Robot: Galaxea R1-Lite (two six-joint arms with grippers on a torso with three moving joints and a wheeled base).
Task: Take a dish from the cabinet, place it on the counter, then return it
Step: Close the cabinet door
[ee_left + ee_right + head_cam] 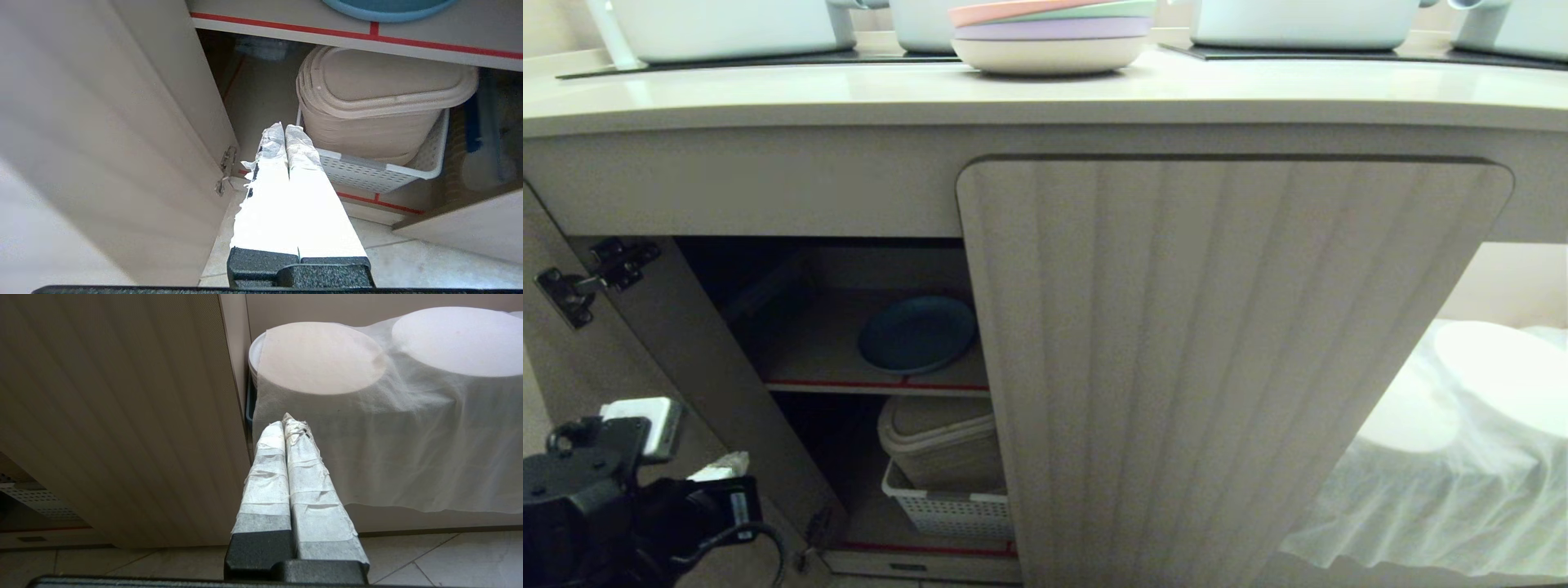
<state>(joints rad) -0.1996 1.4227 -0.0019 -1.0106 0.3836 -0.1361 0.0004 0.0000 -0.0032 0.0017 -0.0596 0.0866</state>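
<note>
Below the dish [917, 333], a lidded bin [941, 445]; basket [947, 510] around it.

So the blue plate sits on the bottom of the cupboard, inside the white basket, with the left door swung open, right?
Not quite. The head view shows the blue plate lying on the red-edged inner shelf, above the white basket, which holds a beige lidded bin. The left door is indeed swung open.

Left hand [285, 132] and right hand [287, 425] both closed, empty.
</note>
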